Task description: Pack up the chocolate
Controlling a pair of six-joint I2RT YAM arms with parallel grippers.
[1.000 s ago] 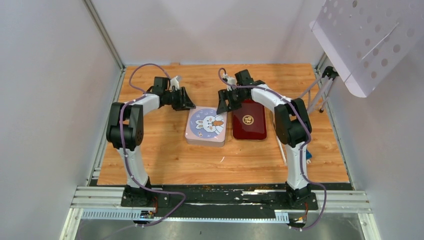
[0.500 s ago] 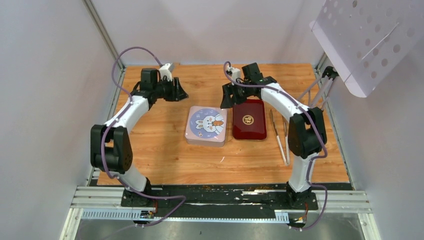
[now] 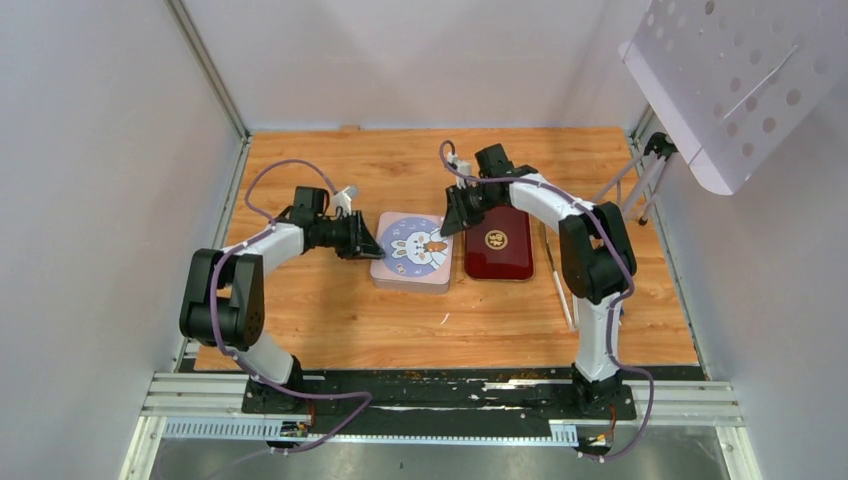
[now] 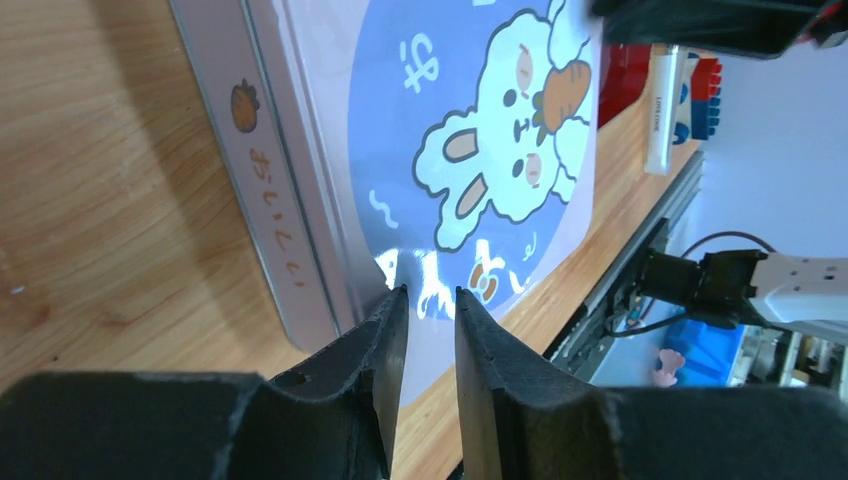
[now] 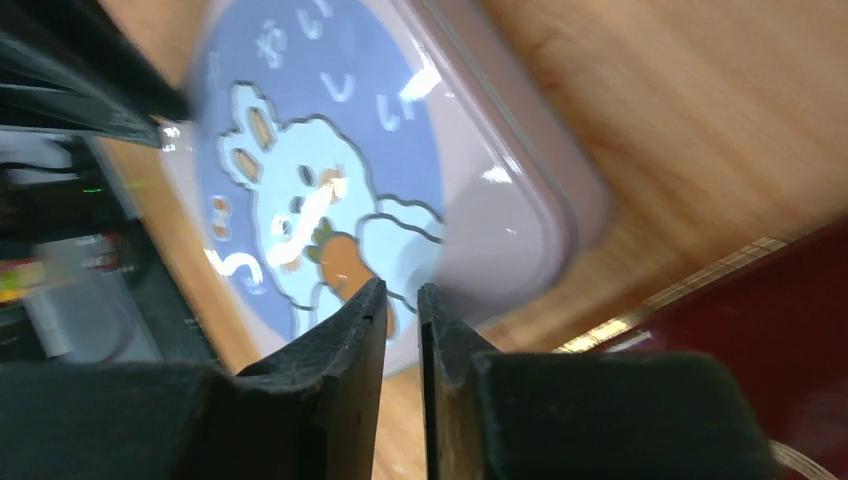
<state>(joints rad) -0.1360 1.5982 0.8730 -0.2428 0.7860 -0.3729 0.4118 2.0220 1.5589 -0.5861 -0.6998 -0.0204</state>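
No chocolate shows in any view. A closed lilac tin (image 3: 412, 252) with a rabbit and carrot on its lid lies mid-table. My left gripper (image 3: 366, 244) is low at the tin's left edge. In the left wrist view its jaws (image 4: 430, 292) stand a narrow gap apart over the lid's corner (image 4: 480, 150), with nothing between them. My right gripper (image 3: 452, 216) hovers at the tin's far right corner. In the blurred right wrist view (image 5: 402, 288) its fingers are almost together, empty, above the rabbit lid (image 5: 330, 190).
A closed dark red tin (image 3: 498, 240) with a gold emblem lies right of the lilac one. Long metal tongs (image 3: 560, 282) rest right of it. A perforated white panel (image 3: 740, 80) and a tripod (image 3: 650, 180) stand at the back right. A red-and-blue block (image 4: 702, 85) sits right of the tongs.
Both arms came from the far side toward the lilac tin, the left to its left edge and the right to its far right corner. Both pairs of jaws have narrowed.
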